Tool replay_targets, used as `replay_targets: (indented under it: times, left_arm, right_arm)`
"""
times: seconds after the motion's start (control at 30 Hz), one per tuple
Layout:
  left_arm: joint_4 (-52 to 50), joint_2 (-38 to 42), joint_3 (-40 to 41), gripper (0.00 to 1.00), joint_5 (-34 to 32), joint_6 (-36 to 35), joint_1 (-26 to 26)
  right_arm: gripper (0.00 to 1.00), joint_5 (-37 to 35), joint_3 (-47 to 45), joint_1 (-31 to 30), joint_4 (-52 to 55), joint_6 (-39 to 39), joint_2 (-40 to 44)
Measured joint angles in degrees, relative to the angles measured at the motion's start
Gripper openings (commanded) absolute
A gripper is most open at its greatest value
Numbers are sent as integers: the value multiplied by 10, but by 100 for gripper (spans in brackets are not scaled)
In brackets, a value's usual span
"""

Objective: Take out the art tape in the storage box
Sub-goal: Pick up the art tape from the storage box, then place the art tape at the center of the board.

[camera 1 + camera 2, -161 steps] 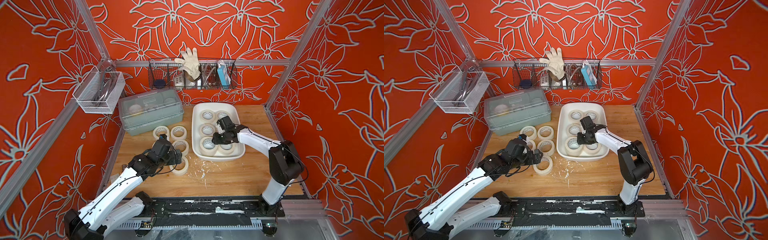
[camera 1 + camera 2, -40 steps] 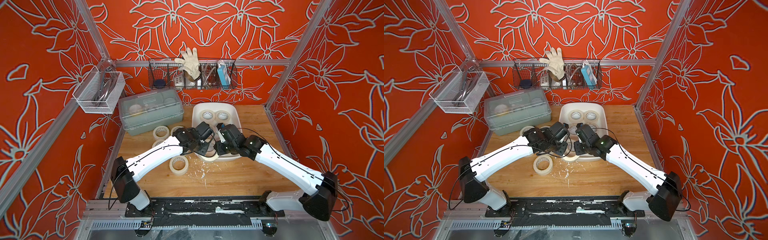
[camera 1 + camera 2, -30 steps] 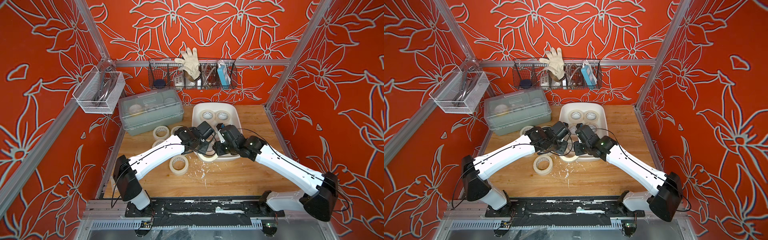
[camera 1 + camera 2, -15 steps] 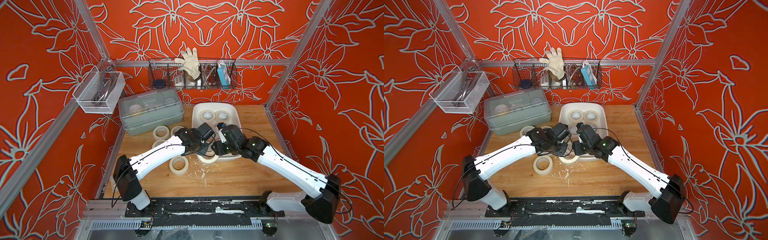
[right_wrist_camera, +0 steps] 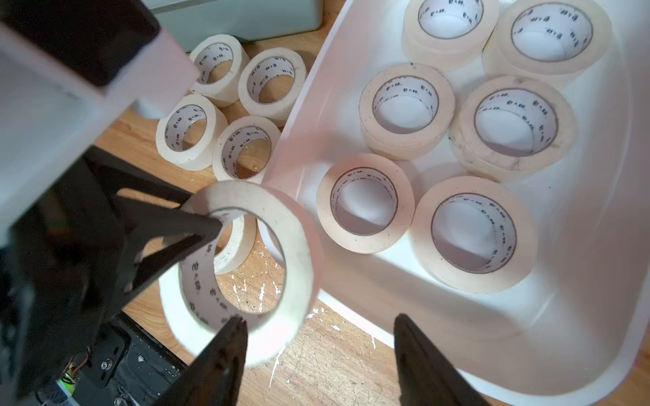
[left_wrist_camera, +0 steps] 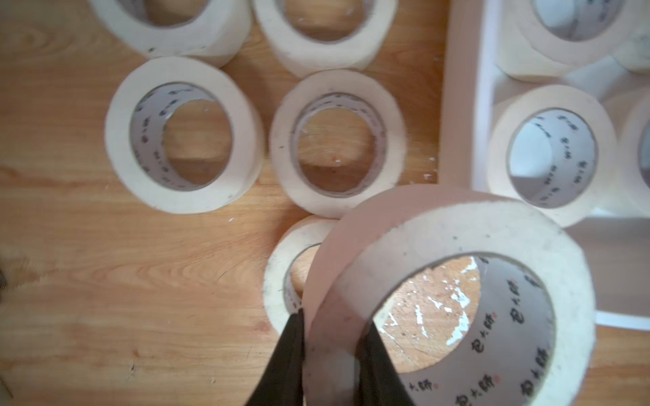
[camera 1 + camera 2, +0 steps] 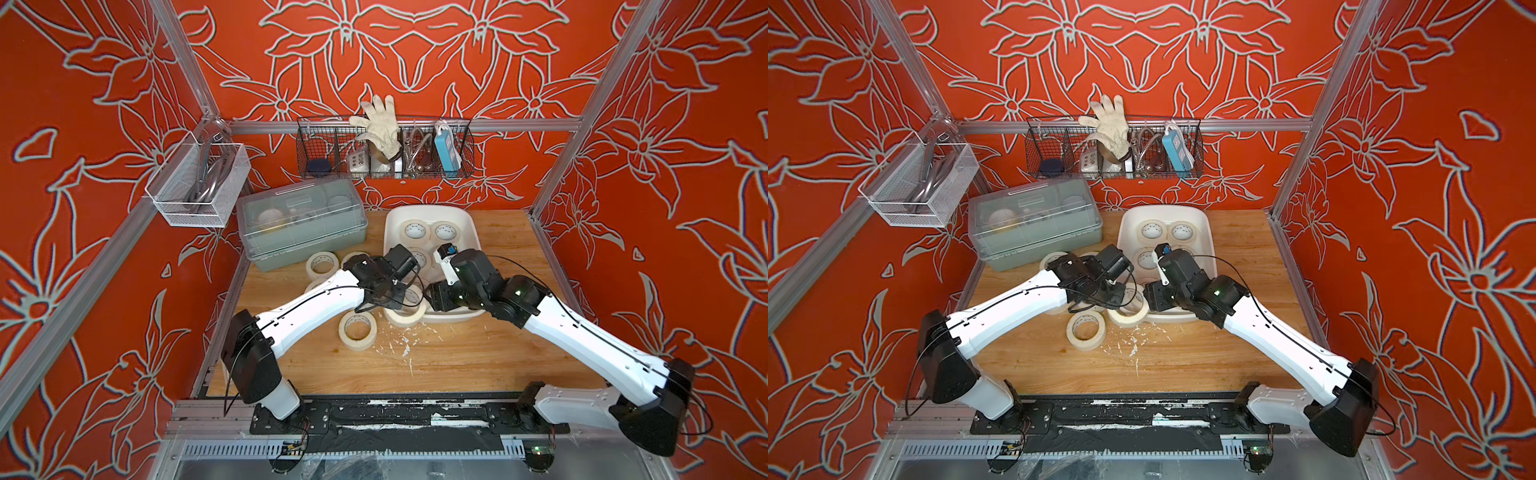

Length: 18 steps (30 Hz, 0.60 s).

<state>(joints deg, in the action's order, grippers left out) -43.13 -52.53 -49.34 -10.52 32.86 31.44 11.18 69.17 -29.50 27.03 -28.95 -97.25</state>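
Pinching the wall of one tape roll (image 6: 457, 228), one finger (image 6: 286, 362) outside and one in the hole, the left jaws hold it tilted and raised over the worktop (image 7: 457, 365), beside the near left corner of the box (image 5: 562, 334). The right jaws stand spread close by, gripping nothing. Moments ago the left arm (image 7: 316, 307) lay low over the loose rolls (image 5: 193, 161) and the right arm (image 7: 582, 336) reached into the box; now both meet at that corner. Twelve show: six rolls (image 5: 404, 147) in the box, five loose on the worktop as before, one held. One loose roll (image 6: 276, 277) sits half hidden under the held one. In both top views the arms cover the box's near half, and the jaws are hard to make out. The held roll is blurred in the right wrist view.
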Motion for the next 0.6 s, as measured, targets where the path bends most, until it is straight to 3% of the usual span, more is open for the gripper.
replay_targets:
  times: [0.17, 0.6]
  left_arm:
    - [5, 0, 3, 98, 8, 1, 0]
    - [39, 8, 16, 96, 66, 7, 0]
  right_arm:
    - [47, 0, 9, 0, 0, 6, -19]
    - [50, -5, 26, 0, 12, 16, -43]
